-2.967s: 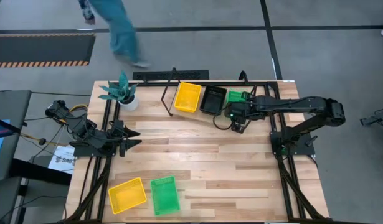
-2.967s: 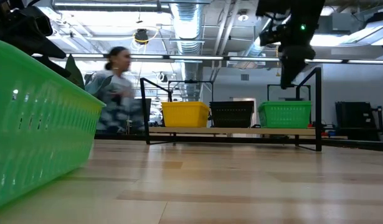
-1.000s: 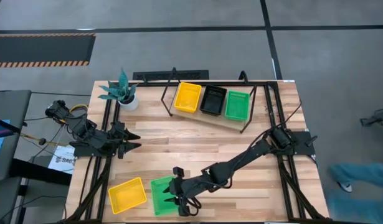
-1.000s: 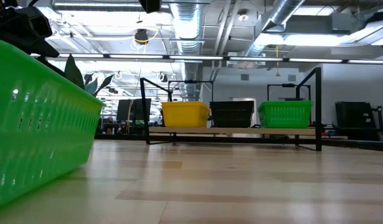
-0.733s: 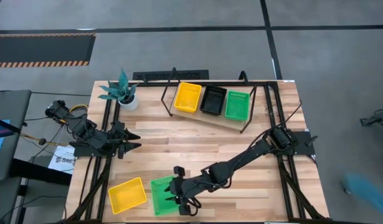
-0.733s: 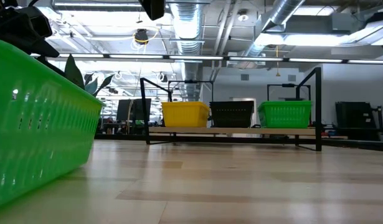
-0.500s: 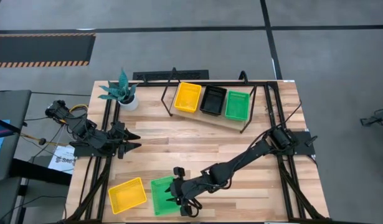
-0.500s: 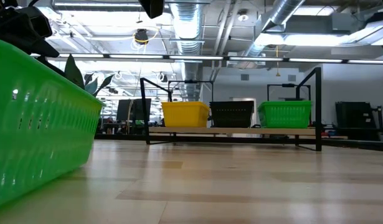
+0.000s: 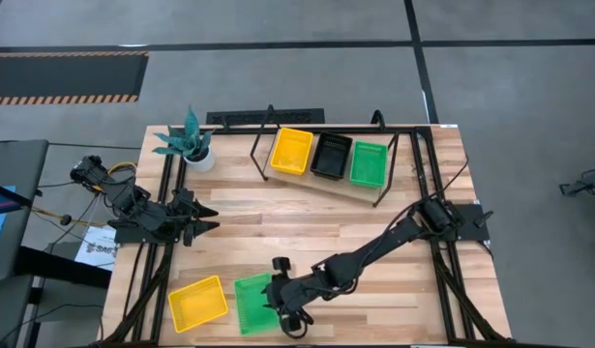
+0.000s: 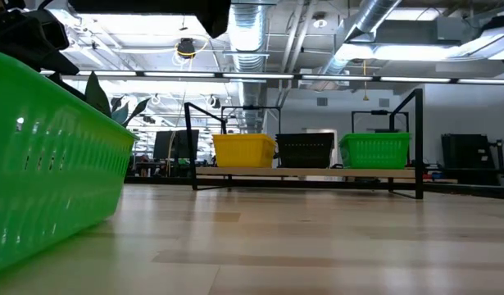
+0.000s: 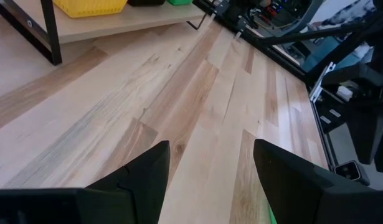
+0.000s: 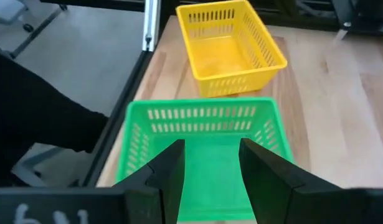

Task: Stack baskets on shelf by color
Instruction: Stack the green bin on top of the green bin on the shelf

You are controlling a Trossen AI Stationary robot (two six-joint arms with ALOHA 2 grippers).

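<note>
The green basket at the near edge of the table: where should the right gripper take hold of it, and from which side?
Probably the rim of the long wall nearest the right gripper, coming down from above. The green basket sits upright and open-topped, its thin slotted walls standing free. The open jaws are over the basket's inside in the right wrist view. The yellow basket lies apart, so it should not interfere.

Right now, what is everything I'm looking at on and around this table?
Shelf: one, light wood on black wire legs, far side of the table.
Baskets on the shelf: three, side by side: yellow, black, green.
Baskets on the table's near edge: two, yellow beside green.
Potted plant: one, green in a white pot, far left corner.
Table: one, wooden slats.
Left hand: open, resting at the left edge.
Right hand: open, reaching over the near green basket.
</note>
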